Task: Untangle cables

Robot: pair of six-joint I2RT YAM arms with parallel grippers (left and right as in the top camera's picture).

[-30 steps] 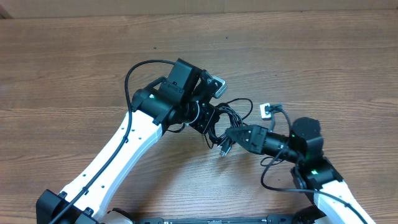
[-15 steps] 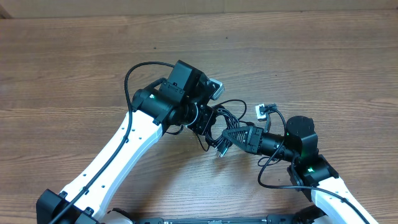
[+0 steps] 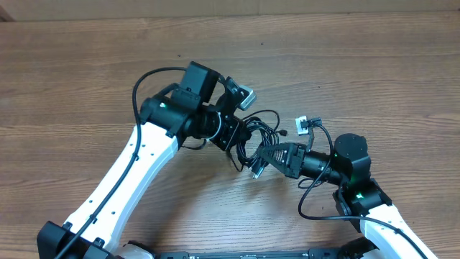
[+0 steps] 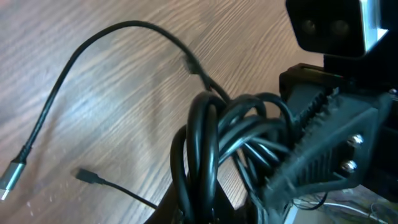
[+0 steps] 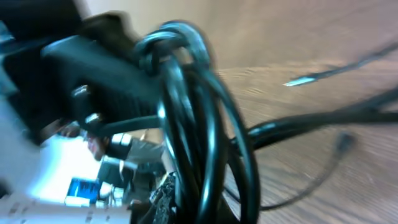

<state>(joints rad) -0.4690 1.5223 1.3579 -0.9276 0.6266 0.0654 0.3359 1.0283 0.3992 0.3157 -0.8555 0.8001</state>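
- The cables (image 3: 260, 132) are seen in the overhead view as a knotted bunch of thin black cords just right of the frame's centre, caught between the two arms over the wooden surface (image 3: 374, 65).
- The left pincer (image 3: 241, 141) is closed, with the left side of the bunch clamped in it. In the left wrist view the loops rise out of the bottom middle of the frame.
- The right pincer (image 3: 264, 160) is closed too, nipped onto strands at the lower right of the bunch.
- Loose tails are left free. In the left wrist view one cord arcs to the upper left and ends in a silver plug (image 4: 12, 176) at the lower left edge. In the overhead view a pale plug (image 3: 305, 126) hangs at the bottom edge of the bunch.
- The cords are judged light and limp yet slightly springy, so the coils are likely to be kept. The smooth jacket may slide through closed jaws, and the rigid plugs may snag in a loop.
- Hold is best taken on a single strand where it leaves the knot, or just behind a plug, not on the whole bunch. Gentle pulling is advised, lest the knot be tightened.
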